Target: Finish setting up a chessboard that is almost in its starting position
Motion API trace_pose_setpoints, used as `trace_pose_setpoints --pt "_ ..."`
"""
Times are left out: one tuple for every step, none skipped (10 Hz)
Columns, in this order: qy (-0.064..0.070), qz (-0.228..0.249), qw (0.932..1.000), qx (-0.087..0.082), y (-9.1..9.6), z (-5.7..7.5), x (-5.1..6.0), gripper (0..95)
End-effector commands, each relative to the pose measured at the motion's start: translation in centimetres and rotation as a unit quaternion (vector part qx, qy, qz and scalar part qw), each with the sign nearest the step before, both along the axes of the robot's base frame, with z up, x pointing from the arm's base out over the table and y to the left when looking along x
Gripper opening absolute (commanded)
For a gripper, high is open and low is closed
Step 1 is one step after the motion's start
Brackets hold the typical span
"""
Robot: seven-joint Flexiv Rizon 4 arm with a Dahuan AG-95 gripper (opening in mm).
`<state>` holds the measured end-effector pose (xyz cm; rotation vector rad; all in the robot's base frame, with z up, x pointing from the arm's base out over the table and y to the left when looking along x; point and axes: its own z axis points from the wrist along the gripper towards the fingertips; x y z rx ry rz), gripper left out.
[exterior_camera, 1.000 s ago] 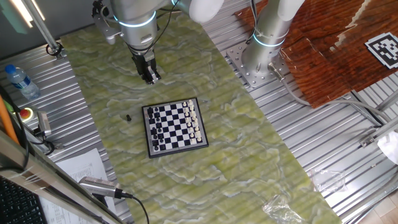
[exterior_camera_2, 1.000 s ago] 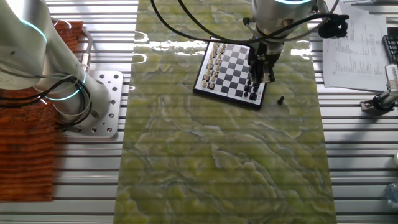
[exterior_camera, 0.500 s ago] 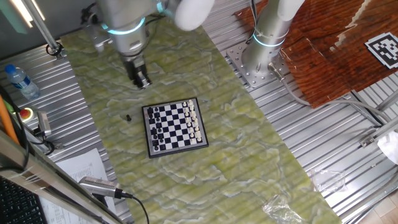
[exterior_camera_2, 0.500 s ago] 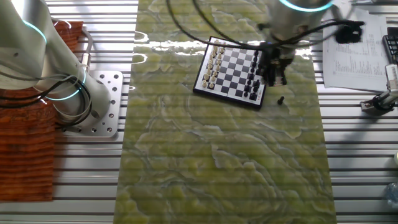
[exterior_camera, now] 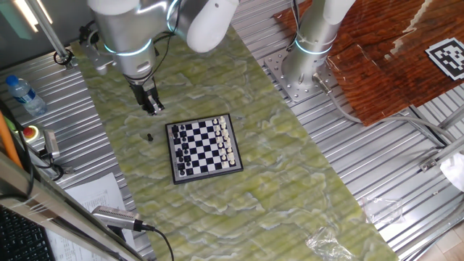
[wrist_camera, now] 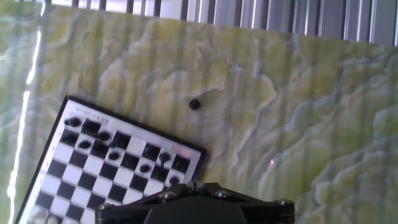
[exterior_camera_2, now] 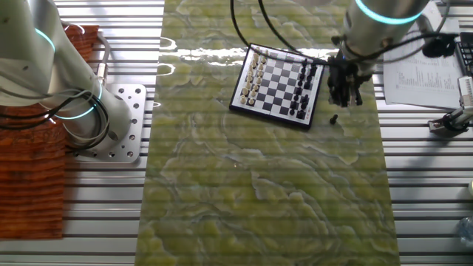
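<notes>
The chessboard (exterior_camera: 204,148) lies on the green marbled mat, with black pieces along its left edge and white pieces along its right edge. It also shows in the other fixed view (exterior_camera_2: 277,76) and the hand view (wrist_camera: 106,168). One black piece (exterior_camera: 149,136) stands alone on the mat off the board's black side; it also shows in the other fixed view (exterior_camera_2: 333,118) and the hand view (wrist_camera: 194,104). My gripper (exterior_camera: 152,106) hangs above the mat beside the board, a little beyond the loose piece (exterior_camera_2: 344,94). Its jaws look closed and empty (wrist_camera: 194,185).
A second arm's base (exterior_camera: 310,45) stands at the mat's far edge. A water bottle (exterior_camera: 22,93), a red button (exterior_camera: 30,132), papers (exterior_camera_2: 421,59) and a grey handheld device (exterior_camera: 116,217) lie off the mat. Crumpled plastic (exterior_camera: 326,239) lies at one corner.
My gripper has moved off the board's black-piece edge, out over the bare mat near the loose black piece. The board and pieces have not moved.
</notes>
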<state>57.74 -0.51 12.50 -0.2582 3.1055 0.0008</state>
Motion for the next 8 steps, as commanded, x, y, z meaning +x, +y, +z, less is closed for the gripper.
trace_pose_setpoints --pt "0.006 0.022 0.9997 0.004 0.0 -0.7 0.6 0.0" --pt "0.006 0.027 0.9996 0.001 0.1 -1.0 1.1 0.0" --pt "0.006 0.032 0.9995 0.001 0.0 -1.2 1.5 0.0" --pt "0.007 0.040 0.9992 0.001 -0.3 -1.3 2.2 0.0" --pt "0.007 0.042 0.9991 0.002 -0.4 -1.5 2.8 0.0" --pt "0.007 0.040 0.9992 0.001 -0.2 -1.9 3.6 0.0" --pt "0.008 0.038 0.9992 0.001 0.0 -2.0 4.0 0.0" --pt "0.010 0.036 0.9993 0.000 0.2 -2.2 4.5 0.0"
